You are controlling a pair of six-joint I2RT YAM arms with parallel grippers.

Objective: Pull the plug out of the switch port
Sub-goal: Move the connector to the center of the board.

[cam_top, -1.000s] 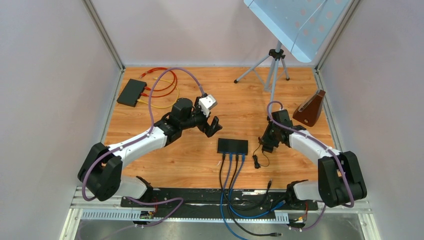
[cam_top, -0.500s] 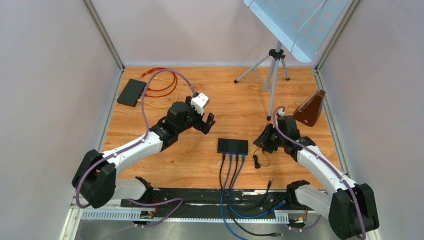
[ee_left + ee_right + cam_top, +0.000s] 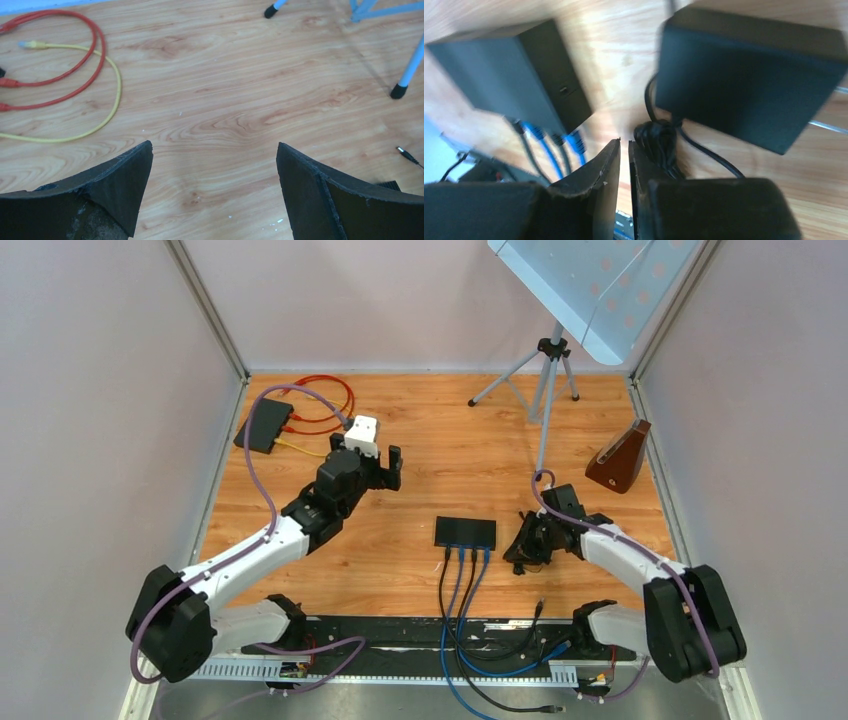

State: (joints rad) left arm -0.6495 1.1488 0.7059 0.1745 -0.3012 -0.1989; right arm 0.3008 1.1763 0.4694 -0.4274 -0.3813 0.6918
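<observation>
The black switch (image 3: 465,532) lies mid-table, with two black plugs (image 3: 447,552) and two blue plugs (image 3: 484,554) in its front ports. The right wrist view shows the switch (image 3: 519,80) at left, the blue plugs (image 3: 576,142) seated, a black adapter block (image 3: 749,75) at right and a coiled black cord (image 3: 659,142). My right gripper (image 3: 520,548) hangs low just right of the switch. Its jaws (image 3: 624,150) are almost together, with nothing between them and the cord beside one finger. My left gripper (image 3: 385,468) is wide open over bare wood (image 3: 214,146), well back-left of the switch.
A second black box (image 3: 264,425) with red and yellow cables (image 3: 320,410) sits at the back left. A tripod (image 3: 545,370) and a brown wedge (image 3: 620,457) stand at the back right. A small loose plug tip (image 3: 407,155) lies on the wood.
My left arm has drawn back and to the left, away from the switch. My right gripper has dropped forward to the switch's right front corner, and its jaws parted briefly before narrowing again.
</observation>
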